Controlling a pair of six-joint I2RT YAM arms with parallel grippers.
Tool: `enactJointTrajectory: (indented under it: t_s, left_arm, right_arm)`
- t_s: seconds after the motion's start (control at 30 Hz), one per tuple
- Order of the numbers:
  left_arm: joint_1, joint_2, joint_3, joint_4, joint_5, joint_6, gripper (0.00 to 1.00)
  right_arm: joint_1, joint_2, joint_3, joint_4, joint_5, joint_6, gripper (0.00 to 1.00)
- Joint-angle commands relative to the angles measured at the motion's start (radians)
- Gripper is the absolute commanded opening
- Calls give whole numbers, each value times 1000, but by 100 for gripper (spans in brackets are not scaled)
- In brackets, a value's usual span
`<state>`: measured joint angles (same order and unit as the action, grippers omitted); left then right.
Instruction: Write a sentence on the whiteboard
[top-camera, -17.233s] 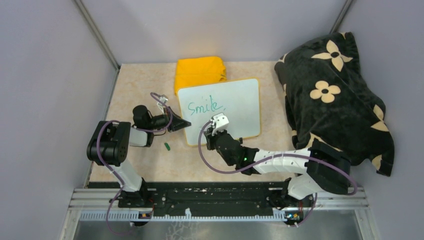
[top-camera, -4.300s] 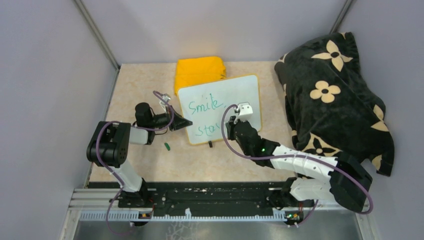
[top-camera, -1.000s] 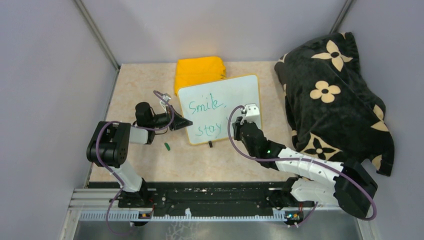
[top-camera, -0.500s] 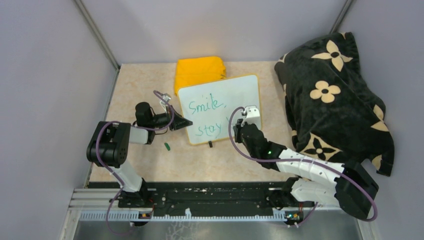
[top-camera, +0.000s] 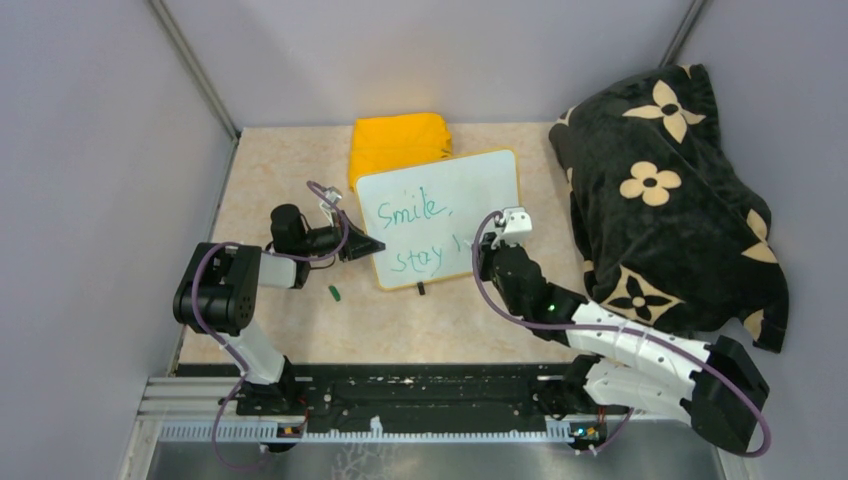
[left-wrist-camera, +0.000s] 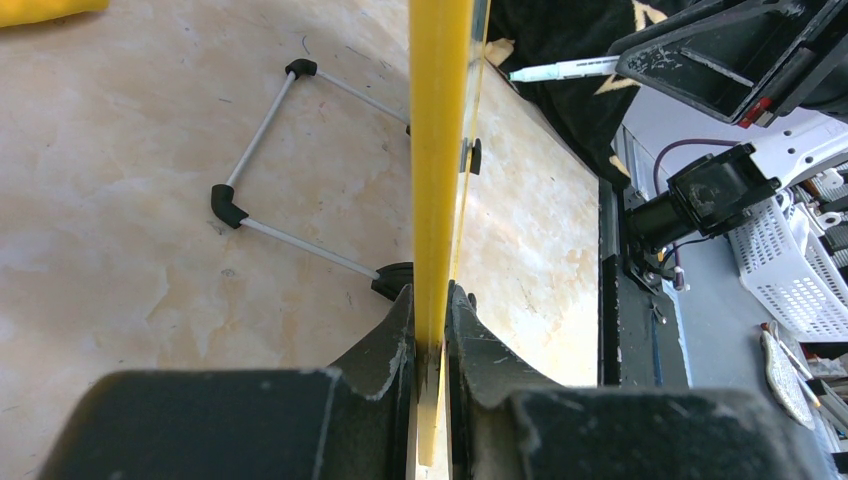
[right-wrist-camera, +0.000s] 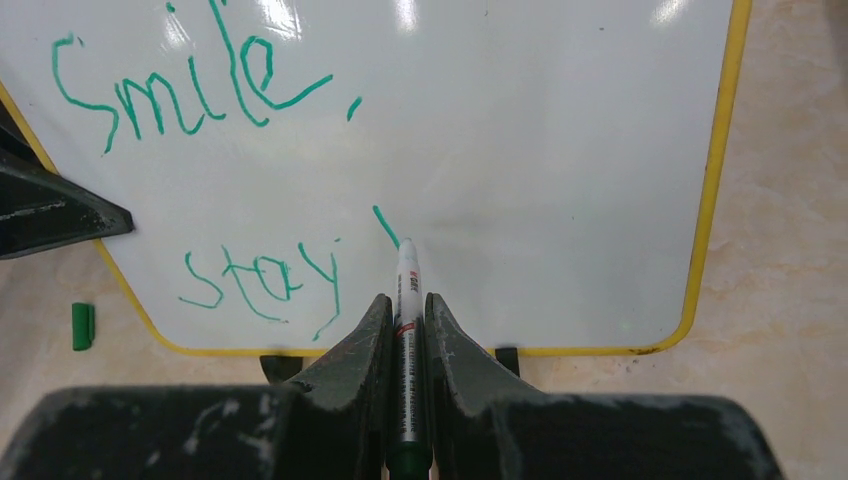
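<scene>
**A:** What is the right gripper (right-wrist-camera: 405, 300) holding?

**B:** Its fingers are pinched tight on a marker (right-wrist-camera: 408, 272) that runs straight out between them. The nib appears to touch the whiteboard (right-wrist-camera: 570, 150) at the foot of a short green stroke (right-wrist-camera: 384, 226).

**A:** How much of the sentence (right-wrist-camera: 262, 282) is there?

**B:** "stay" sits just left of the nib on the lower line. "Smile," is farther ahead and to the left, on the upper line. I take the lone stroke to be the start of a third word. Everything right of the nib is blank.

**A:** So past halfway?

**B:** I'd judge so. Two words are done and one is barely begun. What's left is to finish that word and anything after it. There is room on the lower line.

**A:** And the left gripper (left-wrist-camera: 430, 310)?

**B:** It is clamped shut on the board's yellow rim, at the edge well left of the marker. From its own camera the board runs edge-on straight ahead, propped on a wire stand (left-wrist-camera: 290, 170) to the left of its fingers.

**A:** Anything else around?

**B:** A green cap (right-wrist-camera: 82, 326) lies on the table (right-wrist-camera: 790, 330), low and far left of the right fingers. A yellow cloth (top-camera: 400, 142) lies beyond the board's far edge.
</scene>
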<state>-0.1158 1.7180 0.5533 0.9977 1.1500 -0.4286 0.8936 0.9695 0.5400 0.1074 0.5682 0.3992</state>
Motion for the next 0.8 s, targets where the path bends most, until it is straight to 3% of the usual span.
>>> enactJointTrajectory:
  t_s: [0.0, 0.77]
  left_arm:
    - [-10, 7, -3, -78, -61, 48, 0]
    - [-12, 8, -2, -80, -61, 50, 0]
  right_arm:
    - [-9, 14, 63, 53, 38, -26, 0]
    - [-16, 147, 97, 86, -3, -8, 0]
